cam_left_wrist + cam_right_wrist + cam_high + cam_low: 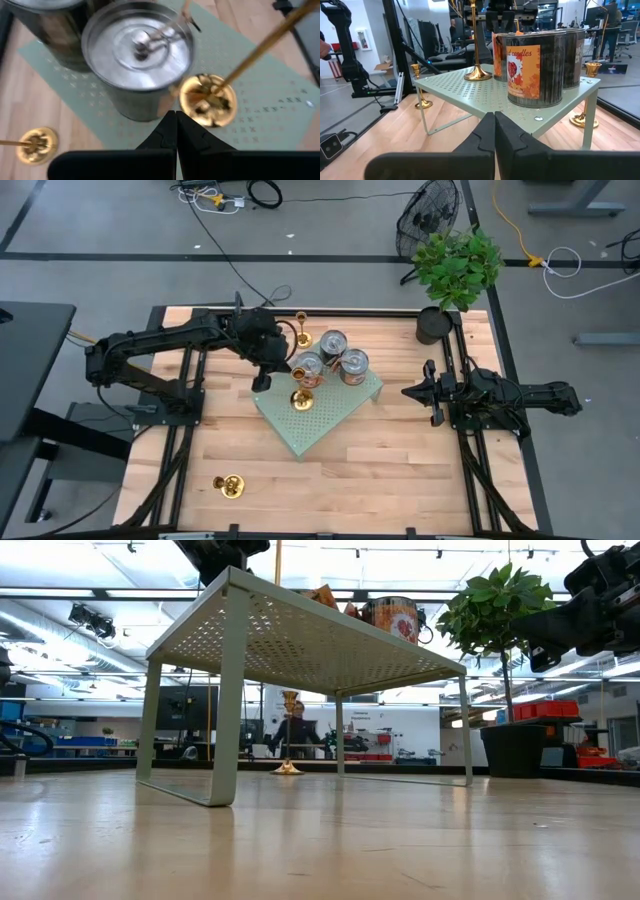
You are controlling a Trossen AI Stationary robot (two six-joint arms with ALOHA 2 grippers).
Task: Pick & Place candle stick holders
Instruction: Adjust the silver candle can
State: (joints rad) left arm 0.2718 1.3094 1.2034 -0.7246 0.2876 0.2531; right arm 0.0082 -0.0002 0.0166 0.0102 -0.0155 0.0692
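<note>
Three gold candle stick holders show. One (302, 398) stands upright on its round base on the pale green perforated rack (330, 425), next to a tin can (308, 368); it also shows in the left wrist view (207, 100) and the right wrist view (478, 75). One (300, 332) stands on the table beyond the rack. One (230, 485) is on the table at the near left. My left gripper (263, 380) is shut and empty above the rack's left corner, just short of the holder on the rack (176, 117). My right gripper (408, 392) is shut and empty right of the rack (495, 120).
Three labelled tin cans (333, 343) (354, 365) stand together on the rack's far part. A potted plant (455, 270) stands at the table's far right corner. Bare wood lies in front of the rack and at the near right.
</note>
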